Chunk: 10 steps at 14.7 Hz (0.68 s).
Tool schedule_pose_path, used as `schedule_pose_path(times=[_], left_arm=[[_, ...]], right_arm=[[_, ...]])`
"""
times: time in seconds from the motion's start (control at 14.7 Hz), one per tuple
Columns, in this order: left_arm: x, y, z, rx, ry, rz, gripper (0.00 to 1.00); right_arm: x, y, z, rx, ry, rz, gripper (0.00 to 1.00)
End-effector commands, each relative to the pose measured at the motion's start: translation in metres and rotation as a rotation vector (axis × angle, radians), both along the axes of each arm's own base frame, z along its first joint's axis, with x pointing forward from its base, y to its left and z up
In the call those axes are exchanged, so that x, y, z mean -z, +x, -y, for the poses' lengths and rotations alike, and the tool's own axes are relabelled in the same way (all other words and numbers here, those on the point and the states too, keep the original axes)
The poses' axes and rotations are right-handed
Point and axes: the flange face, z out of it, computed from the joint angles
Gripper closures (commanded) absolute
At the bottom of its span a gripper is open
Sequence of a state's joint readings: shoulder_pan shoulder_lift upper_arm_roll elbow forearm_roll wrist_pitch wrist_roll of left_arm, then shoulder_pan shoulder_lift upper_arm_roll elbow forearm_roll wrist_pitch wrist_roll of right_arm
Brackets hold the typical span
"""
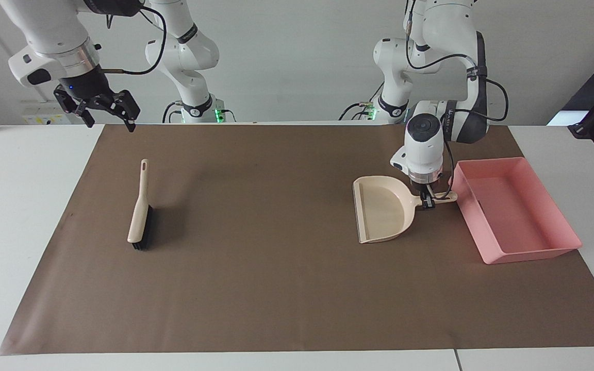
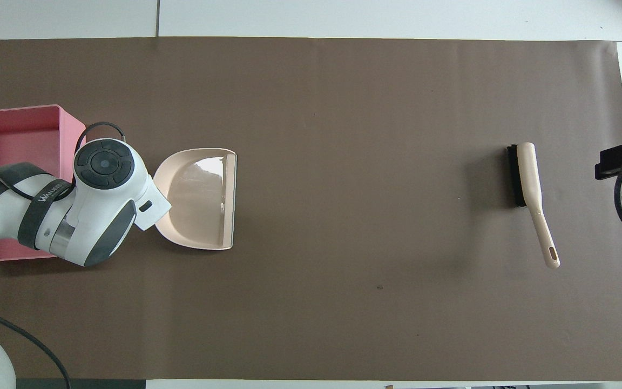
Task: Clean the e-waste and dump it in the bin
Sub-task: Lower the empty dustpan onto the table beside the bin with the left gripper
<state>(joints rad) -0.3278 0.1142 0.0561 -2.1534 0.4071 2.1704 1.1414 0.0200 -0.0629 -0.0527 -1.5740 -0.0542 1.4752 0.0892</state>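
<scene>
Lying on the brown mat [image 1: 276, 288] are one dustpan [image 1: 382, 208], one hand brush [image 1: 139, 216] and one pink bin [image 1: 552, 252]. Left gripper [image 1: 427, 202] pinches the dustpan's handle beside the bin; right gripper [image 1: 106, 114] hangs spread, empty.

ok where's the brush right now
The brush lies flat on the brown mat toward the right arm's end, apart from the dustpan, untouched.

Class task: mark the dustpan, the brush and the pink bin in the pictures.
dustpan [image 1: 382, 207], facing view, on its bare scoop floor.
brush [image 1: 136, 222], facing view, on the beige back above the bristles.
bin [image 1: 533, 254], facing view, on the low wall farthest from the robots.
</scene>
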Motion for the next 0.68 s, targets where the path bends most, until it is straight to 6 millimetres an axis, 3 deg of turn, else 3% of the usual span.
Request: schedule_pose_path(times=[0.0, 0.2, 0.48, 0.61], left_arm=[[-0.011, -0.005, -0.010, -0.053, -0.004, -0.002, 0.39], [-0.049, -0.012, -0.014, -0.198, -0.022, 0.087, 0.19], [-0.065, -0.019, -0.020, -0.476, -0.031, 0.179, 0.07], [-0.073, -0.021, -0.032, -0.617, -0.046, 0.224, 0.03]], right_arm=[[0.002, -0.005, 0.004, -0.007, 0.012, 0.013, 0.00], [0.002, -0.004, 0.004, -0.007, 0.010, 0.014, 0.00], [0.002, -0.005, 0.003, -0.009, 0.012, 0.014, 0.00], [0.002, -0.005, 0.003, -0.009, 0.010, 0.014, 0.00]])
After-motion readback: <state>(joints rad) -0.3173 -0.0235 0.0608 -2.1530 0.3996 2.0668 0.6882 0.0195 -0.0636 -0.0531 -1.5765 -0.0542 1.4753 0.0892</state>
